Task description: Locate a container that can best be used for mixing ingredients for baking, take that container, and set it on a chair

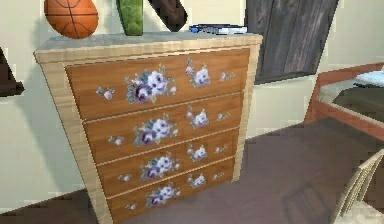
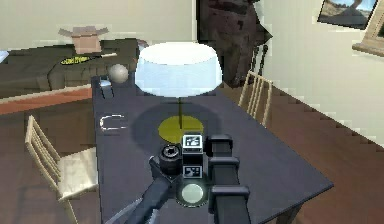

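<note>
Looking ahead, the forward view takes in a flowered dresser (image 1: 150,110) with a basketball (image 1: 72,15) on top and a bed (image 1: 352,100) off to its side. The arm side view gives the dark counter (image 2: 280,170) instead, with a white-shaded lamp (image 2: 178,72) standing on it. Left of the lamp are a wooden chair (image 2: 60,165), a pale ring shape (image 2: 110,122) on the counter, too small to call the container, and a grey round thing (image 2: 120,73). Just below the lamp is the end effector (image 2: 150,195). I cannot tell how its fingers are set, nor whether it holds anything. Right of the lamp stands a second chair (image 2: 257,95).
</note>
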Robot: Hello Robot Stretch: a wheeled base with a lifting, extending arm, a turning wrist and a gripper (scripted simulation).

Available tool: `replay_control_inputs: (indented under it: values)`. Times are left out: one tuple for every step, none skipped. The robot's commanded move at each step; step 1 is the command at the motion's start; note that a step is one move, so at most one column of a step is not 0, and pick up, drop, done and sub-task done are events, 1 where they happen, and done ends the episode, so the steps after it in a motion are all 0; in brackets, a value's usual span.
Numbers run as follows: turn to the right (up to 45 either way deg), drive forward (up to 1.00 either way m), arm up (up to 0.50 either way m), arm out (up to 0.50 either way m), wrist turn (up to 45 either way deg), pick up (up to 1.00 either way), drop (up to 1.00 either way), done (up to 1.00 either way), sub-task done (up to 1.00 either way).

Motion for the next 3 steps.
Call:
replay_control_inputs:
  values:
    - [0.0, 0.00, 0.00, 0.00, 45.0, 0.00, 0.00, 0.00, 0.00]
    - [0.0, 0.00, 0.00, 0.00, 45.0, 0.00, 0.00, 0.00, 0.00]
    - [0.0, 0.00, 0.00, 0.00, 45.0, 0.00, 0.00, 0.00, 0.00]
